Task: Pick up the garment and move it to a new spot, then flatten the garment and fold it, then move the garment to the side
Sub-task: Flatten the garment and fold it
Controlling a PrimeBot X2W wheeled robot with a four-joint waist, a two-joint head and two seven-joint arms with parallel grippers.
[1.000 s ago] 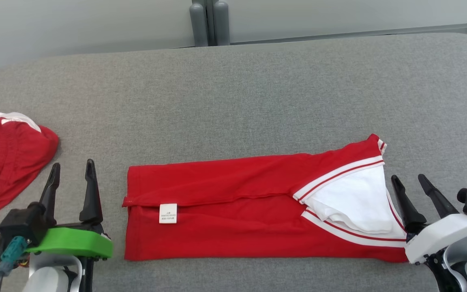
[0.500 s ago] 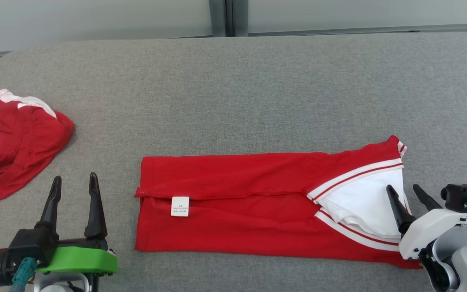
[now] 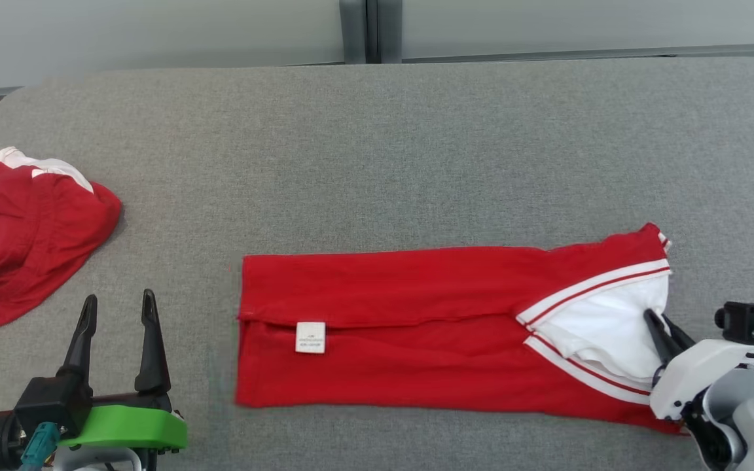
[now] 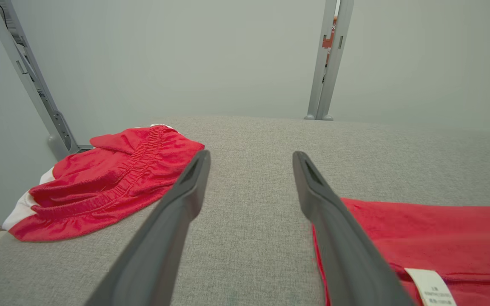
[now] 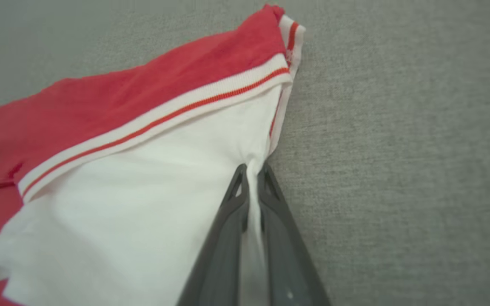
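Head view: red shirt (image 3: 416,327) flat on the grey padded table (image 3: 416,163), folded lengthwise into a band, long axis left to right across the front of the robot, somewhat right of centre. Collar end at the right, with white panel (image 3: 606,327) and striped trim (image 3: 593,288); hem end at the left, with care label (image 3: 310,337). Right gripper (image 3: 657,318) at the collar end, fingers brought together on the edge of the white panel. Left gripper (image 3: 120,297) off the hem end, apart from the cloth, fingers spread wide with nothing between them. Red shorts (image 3: 23,242) heaped further left, well apart from the shirt.

Right wrist view: closer proof of the pinch. Thin fold of white panel (image 5: 151,204) drawn up between the two dark fingers of the right gripper (image 5: 252,168), puckered at the tips, far plainer than from the head camera. Striped trim (image 5: 155,123) and red shirt (image 5: 100,106) beyond, bare table to the right.

Left wrist view: hem corner of the red shirt (image 4: 432,238) and care label (image 4: 430,287) just right of the left gripper (image 4: 251,154), bare table in the gap, red shorts (image 4: 109,178) off to the left.

Likely next: pull to the right by the pinched end, drawing the whole flat band along with it. Right arm in charge; left arm nearer the hem, free. Possible snag: pinch on the top layer alone, lower layers left behind.
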